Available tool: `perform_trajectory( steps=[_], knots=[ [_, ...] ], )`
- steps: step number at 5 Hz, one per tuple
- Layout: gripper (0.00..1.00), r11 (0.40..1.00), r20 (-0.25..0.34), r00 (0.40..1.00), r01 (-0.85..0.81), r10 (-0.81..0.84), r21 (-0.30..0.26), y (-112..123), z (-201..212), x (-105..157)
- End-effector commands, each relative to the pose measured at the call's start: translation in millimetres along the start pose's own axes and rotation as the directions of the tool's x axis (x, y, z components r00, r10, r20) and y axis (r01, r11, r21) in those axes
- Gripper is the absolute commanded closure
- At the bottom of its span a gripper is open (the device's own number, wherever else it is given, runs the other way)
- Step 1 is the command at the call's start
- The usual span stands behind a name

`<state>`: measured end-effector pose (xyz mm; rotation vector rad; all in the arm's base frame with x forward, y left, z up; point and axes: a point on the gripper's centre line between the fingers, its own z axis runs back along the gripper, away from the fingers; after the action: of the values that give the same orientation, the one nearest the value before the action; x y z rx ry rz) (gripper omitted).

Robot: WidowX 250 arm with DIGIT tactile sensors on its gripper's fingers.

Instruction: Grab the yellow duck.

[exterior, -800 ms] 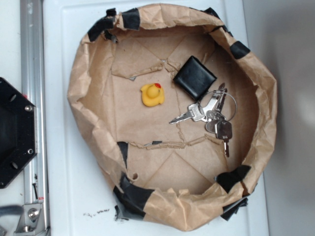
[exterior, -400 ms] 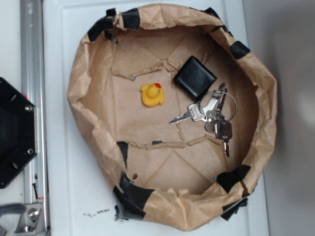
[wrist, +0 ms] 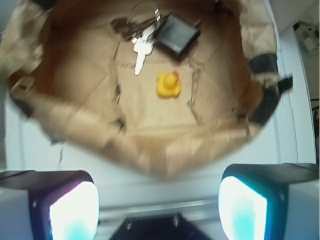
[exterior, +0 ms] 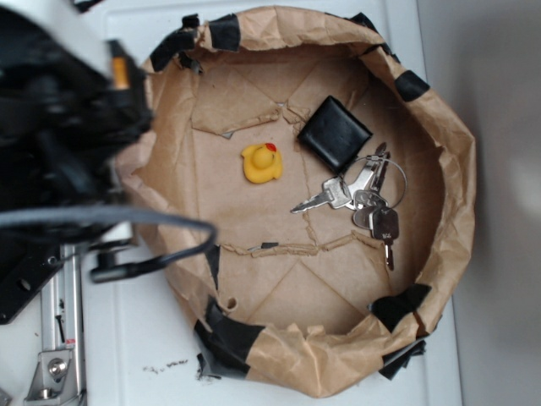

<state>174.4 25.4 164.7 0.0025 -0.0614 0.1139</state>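
The yellow duck [exterior: 262, 162], small and glossy with an orange-red beak, sits on the floor of a brown paper basin [exterior: 456, 169], left of a black square wallet [exterior: 335, 133]. It also shows in the wrist view [wrist: 168, 84], far ahead. My gripper [wrist: 157, 202] is open and empty, its two fingers wide apart at the bottom of the wrist view, hovering outside the basin's rim. In the exterior view only the blurred black arm [exterior: 59, 127] shows at the left; the fingers are not distinguishable there.
A bunch of keys [exterior: 363, 201] on a ring lies right of the duck, below the wallet. The basin's crumpled paper wall with black tape patches [exterior: 228, 334] rings everything. A metal rail [exterior: 55, 338] and black base lie at the left on the white table.
The arm has swung into the exterior view at the upper left, covering the basin's left rim. The duck, wallet and keys have not moved.
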Motion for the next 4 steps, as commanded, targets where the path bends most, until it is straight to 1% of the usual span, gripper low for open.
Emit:
perform_trajectory(
  steps=[1,2,3,4],
  knots=[
    [0.0,1.0,0.12,0.993,-0.016,0.016,-0.001,5,-8,64],
    [0.0,0.997,0.13,0.989,0.059,-0.066,0.057,-6,-57,68],
    [0.0,0.991,0.121,0.985,0.117,-0.123,0.057,-12,-86,67],
    [0.0,0.99,0.095,0.986,0.135,-0.14,0.048,-14,-96,64]
  ],
)
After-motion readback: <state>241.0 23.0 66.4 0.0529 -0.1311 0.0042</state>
